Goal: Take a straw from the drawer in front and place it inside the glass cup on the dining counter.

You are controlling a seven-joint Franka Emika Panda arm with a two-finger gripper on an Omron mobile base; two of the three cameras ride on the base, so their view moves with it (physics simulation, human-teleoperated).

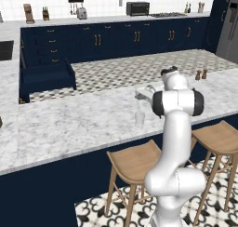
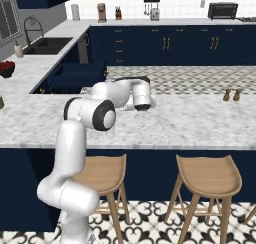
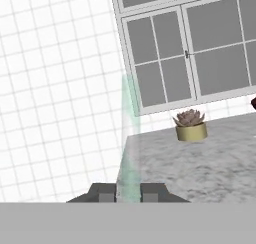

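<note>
Your hand view shows the pincer (image 3: 129, 192) clamped on a pale green straw (image 3: 129, 138); the left base view shows the glass cup (image 1: 140, 117) on the bench (image 1: 69, 123).

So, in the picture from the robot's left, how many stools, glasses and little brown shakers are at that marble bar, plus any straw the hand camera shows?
Wooden stools: 2
Glass cup: 1
Small brown shakers: 2
Pale green straw: 1
Total: 6
</note>
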